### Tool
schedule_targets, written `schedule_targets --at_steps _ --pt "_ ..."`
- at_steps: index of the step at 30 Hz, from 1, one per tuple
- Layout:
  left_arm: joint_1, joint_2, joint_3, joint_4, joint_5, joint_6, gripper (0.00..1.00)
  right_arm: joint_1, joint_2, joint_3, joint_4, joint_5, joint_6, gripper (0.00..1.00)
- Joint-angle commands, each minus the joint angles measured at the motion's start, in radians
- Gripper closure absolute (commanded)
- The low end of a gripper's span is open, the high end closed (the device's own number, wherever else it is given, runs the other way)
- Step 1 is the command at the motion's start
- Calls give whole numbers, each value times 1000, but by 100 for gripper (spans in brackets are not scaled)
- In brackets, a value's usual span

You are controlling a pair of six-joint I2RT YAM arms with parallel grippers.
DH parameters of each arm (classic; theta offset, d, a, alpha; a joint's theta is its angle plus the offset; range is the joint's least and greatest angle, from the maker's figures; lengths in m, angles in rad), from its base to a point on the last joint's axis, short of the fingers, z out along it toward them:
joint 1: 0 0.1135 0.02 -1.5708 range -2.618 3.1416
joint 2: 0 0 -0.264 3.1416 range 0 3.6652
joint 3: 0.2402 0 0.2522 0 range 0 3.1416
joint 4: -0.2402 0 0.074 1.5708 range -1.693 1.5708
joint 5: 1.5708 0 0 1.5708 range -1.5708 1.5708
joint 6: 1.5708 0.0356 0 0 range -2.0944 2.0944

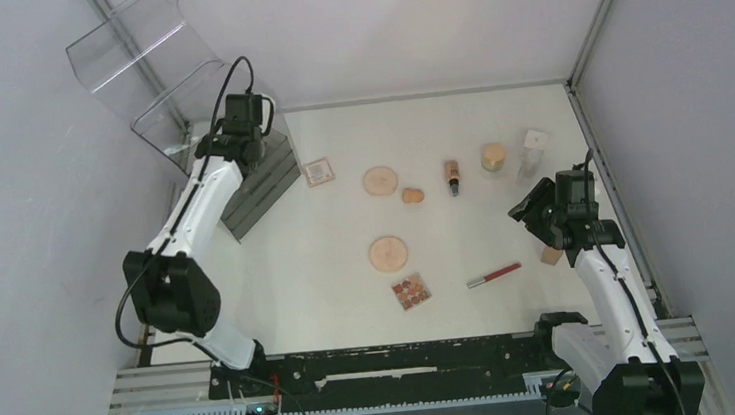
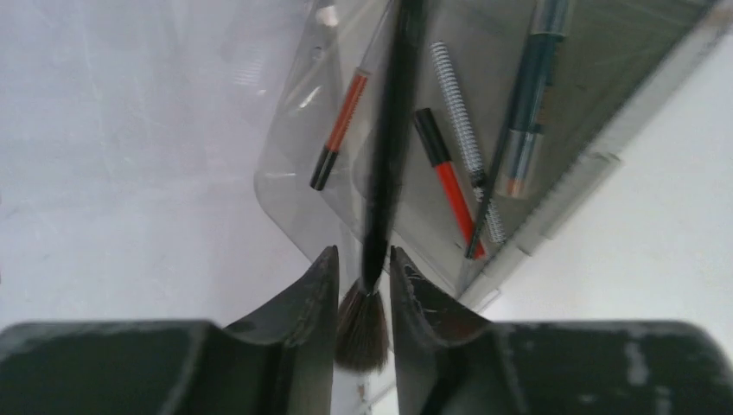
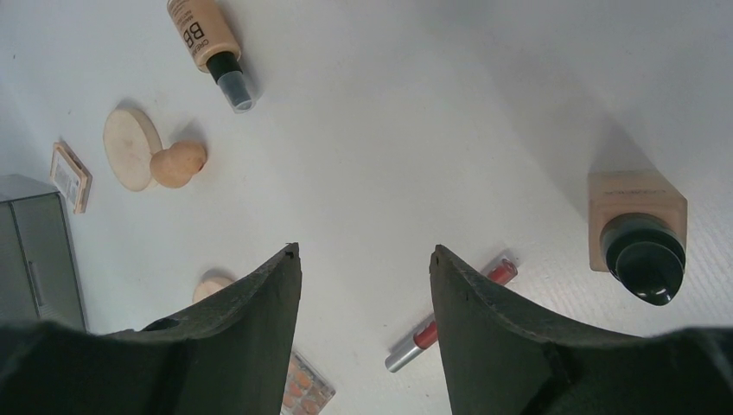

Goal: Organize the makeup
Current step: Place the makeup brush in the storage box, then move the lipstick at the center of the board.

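One brush (image 2: 386, 164) at left pincer (image 2: 364, 259), two powder discs (image 1: 379, 180) (image 1: 388, 254), two palettes (image 1: 318, 172) (image 1: 411, 291)

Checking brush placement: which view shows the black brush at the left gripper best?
Left wrist: the black brush shows handle and bristles, between the fingers of the left gripper, over the organizer. In top external the left arm hides it; right wrist misses it.
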Motion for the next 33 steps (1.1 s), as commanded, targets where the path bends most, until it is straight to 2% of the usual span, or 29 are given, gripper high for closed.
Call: schedule_targets --at_steps 1,3,4,9,12,14,16,19,25,30,33 --pt "28 88 104 15 -174 41 63 -3 -31 3 3 3 5 36" --pt "32 113 137 5 -201 28 53 -3 -41 3 -4 8 5 36" --pt "32 115 150 -4 -199 12 51 -4 -44 3 -6 9 4 36" --pt "12 28 208 -118 -36 -137 51 -4 -53 3 -12 14 5 36" --pt "-47 -87 150 -135 114 -216 52 -3 -49 3 -12 26 0 36" --pt "-116 -161 84 -125 271 -258 53 -4 -45 3 -13 35 -7 36" --pt "-236 -220 6 -83 385 -295 53 -3 -32 3 -20 44 -22 37" --pt "-418 -255 -90 -17 391 -351 51 -3 -2 3 -45 52 -34 37" --pt "-575 -191 -175 101 560 -527 45 50 51 -13 -144 74 51 37" --pt "-752 -23 -76 91 586 -489 44 107 86 -16 -153 158 110 36" --pt "-794 54 -20 69 586 -482 44 108 131 -24 -158 148 113 37"
